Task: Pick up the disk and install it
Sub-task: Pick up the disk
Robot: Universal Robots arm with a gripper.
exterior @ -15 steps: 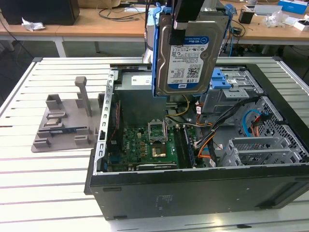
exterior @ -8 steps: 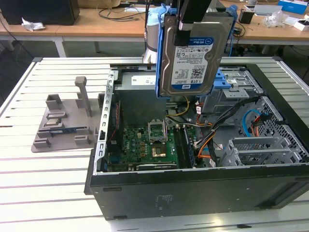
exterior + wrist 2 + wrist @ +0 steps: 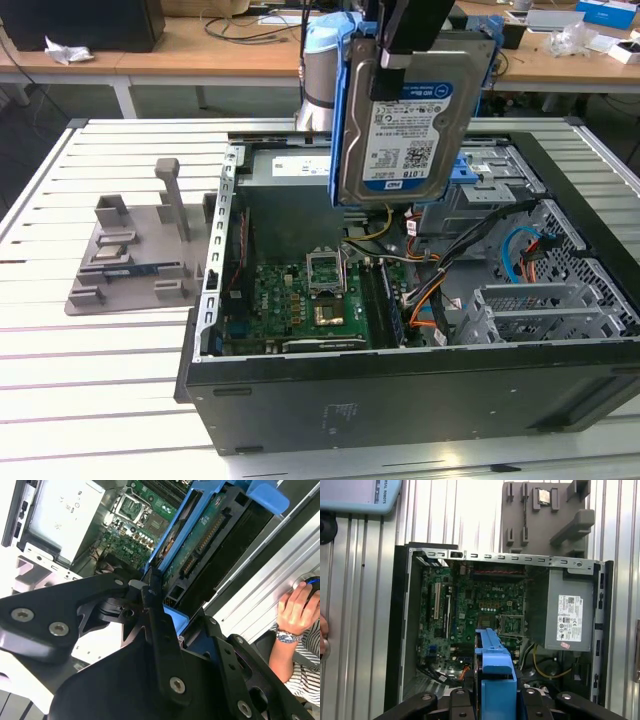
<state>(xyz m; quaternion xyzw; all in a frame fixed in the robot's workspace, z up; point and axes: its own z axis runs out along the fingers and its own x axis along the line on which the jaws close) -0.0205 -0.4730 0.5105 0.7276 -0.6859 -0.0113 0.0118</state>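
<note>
In the exterior view the gripper (image 3: 390, 72) comes down from above and is clamped on the top edge of the disk (image 3: 405, 125). The disk hangs upright in the air, label facing the camera, over the open computer case (image 3: 400, 400), above the motherboard (image 3: 305, 295). The case lies on a slatted table (image 3: 90, 380), and a grey fixture (image 3: 130, 250) sits beside it on the exterior view's left. In the second wrist view the gripper's (image 3: 157, 605) black fingers (image 3: 152, 592) pinch the disk (image 3: 200, 545), seen edge-on in its blue carrier (image 3: 172, 535). Beyond it are the motherboard (image 3: 132, 525) and the grey power supply (image 3: 62, 512), and a person's hand (image 3: 296, 611) with a wristwatch rests beside the table. In the first wrist view the carrier (image 3: 495, 662) juts out from the gripper (image 3: 495, 702) over the open case (image 3: 402, 630), with the motherboard (image 3: 480, 600), the power supply (image 3: 567, 612) and the grey fixture (image 3: 545, 517) in sight.
</note>
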